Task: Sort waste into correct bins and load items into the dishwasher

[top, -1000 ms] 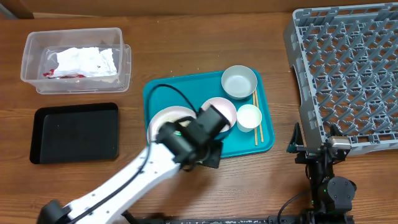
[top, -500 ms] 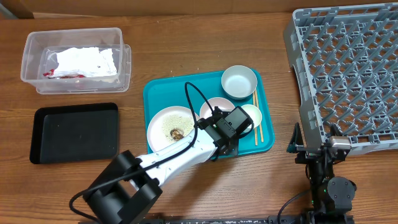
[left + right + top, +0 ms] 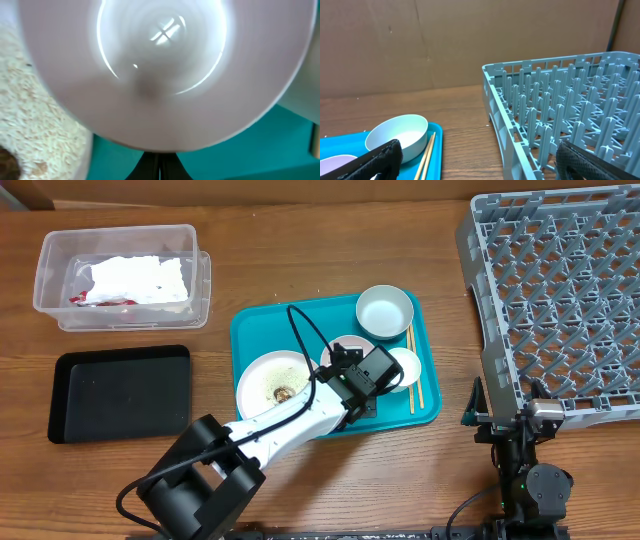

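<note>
We see a clear tub [image 3: 55,255] at the top left holding white napkins [image 3: 138,278] and a red wrapper [image 3: 78,300]. Just below it lies a black tray [image 3: 120,393]. In the middle sits a teal tray [image 3: 260,325]. On it we find a white plate [image 3: 262,380] with brown scraps [image 3: 284,392], a grey-green bowl [image 3: 384,311], a cup [image 3: 405,363] and chopsticks [image 3: 416,395] along the right edge. The left gripper [image 3: 365,375] hangs over a pink bowl [image 3: 340,348], hiding most of it. The grey rack [image 3: 560,290] fills the right side, and we spot the right gripper [image 3: 476,408] near its lower left corner.
</note>
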